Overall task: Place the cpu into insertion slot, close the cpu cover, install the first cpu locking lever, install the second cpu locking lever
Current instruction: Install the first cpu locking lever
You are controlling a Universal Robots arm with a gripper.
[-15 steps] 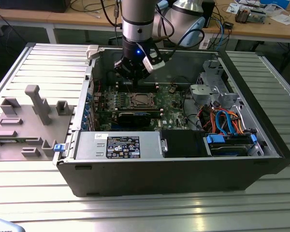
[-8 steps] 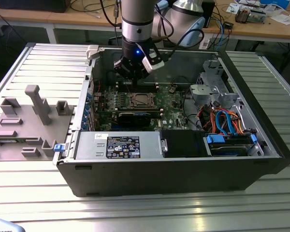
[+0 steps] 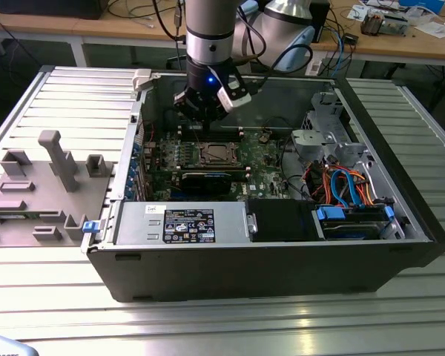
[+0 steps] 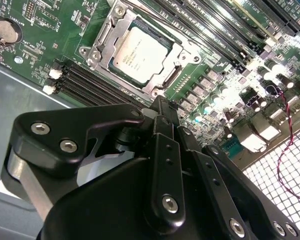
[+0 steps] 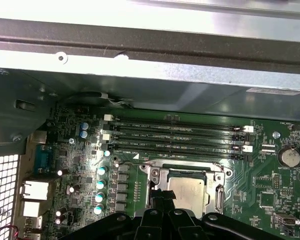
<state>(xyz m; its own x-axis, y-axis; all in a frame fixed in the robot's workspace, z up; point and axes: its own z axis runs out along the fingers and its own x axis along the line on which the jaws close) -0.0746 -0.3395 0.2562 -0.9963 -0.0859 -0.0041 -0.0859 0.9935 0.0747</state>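
We find the open computer case [image 3: 282, 252] lying on the ribbed metal surface [image 3: 208, 326], filling mid-frame in the exterior view. Inside it, the green motherboard [image 4: 35, 60] carries the insertion slot [image 4: 107, 37] at upper centre of the second wrist view. The cpu [image 4: 140, 54] sits in that slot (silver top up). The gripper [image 3: 205, 110] hangs above the board; its jaws are shut on nothing.

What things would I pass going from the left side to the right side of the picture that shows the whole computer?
Grey plastic fixture → cpu under the gripper → silver drive cage → orange and blue cables.
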